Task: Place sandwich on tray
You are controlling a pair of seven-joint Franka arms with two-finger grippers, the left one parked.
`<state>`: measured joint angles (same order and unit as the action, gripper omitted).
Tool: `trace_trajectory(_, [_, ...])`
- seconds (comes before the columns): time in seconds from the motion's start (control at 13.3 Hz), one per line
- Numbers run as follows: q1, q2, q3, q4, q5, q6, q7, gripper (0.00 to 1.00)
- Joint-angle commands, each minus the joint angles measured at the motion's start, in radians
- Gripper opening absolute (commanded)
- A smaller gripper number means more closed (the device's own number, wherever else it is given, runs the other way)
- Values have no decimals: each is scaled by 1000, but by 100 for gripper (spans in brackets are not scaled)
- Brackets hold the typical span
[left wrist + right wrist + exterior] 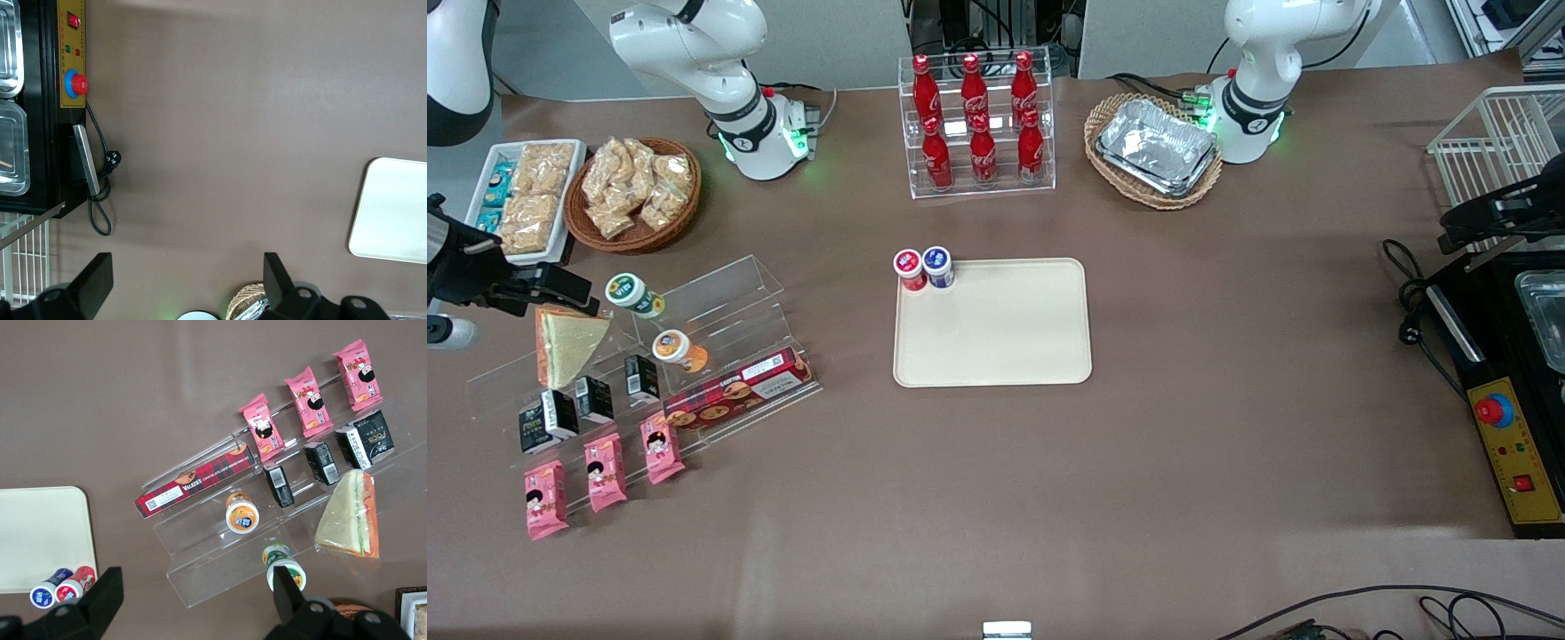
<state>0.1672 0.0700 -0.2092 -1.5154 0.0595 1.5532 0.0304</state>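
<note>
Hovering above the clear acrylic display stand (pixel 649 356), the right arm's claw (pixel 560 286) is sitting high up and off to one side of the sandwich (pixel 565 345). In the right wrist view the two fingers (pixel 100 593) are standing wide apart with nothing between them, so the claw is open and empty.

The sandwich is lying flat on the stand, at the stand's working-arm end. It is a wrapped triangular wedge of pale bread, with an orange-red and green filling strip showing along one long edge (pixel 368 520). Its long axis is running from the wide end toward the point, which is aiming at the front camera. Judging from this, the coming move is a long drop down and across to the wedge, with the fingers set across the narrow width, not along the length.

Sharing the stand with the sandwich are a green-lidded cup (pixel 633 294), an orange-lidded cup (pixel 678 348), four small black cartons (pixel 591 400), a red tartan shortbread box (pixel 738 389) and three pink snack packs (pixel 600 471).

The tray (pixel 996 338), a cream rectangle with a low rim, is lying on the brown bench (pixel 1227 427), well apart from the stand toward the parked arm's end. Two small capped bottles, one red (pixel 910 268) and one blue (pixel 937 265), are standing in one corner of the tray; the rest is bare.
</note>
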Motion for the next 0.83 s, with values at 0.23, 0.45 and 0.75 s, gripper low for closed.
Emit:
trace_trajectory(0.23, [-2, -7, 1, 9, 26, -21, 26, 100])
trace_trajectory(0.45, [-3, -19, -5, 0, 14, -24, 32, 100])
trace_trajectory(0.75, [-47, -33, -18, -19, -50, -64, 169, 100])
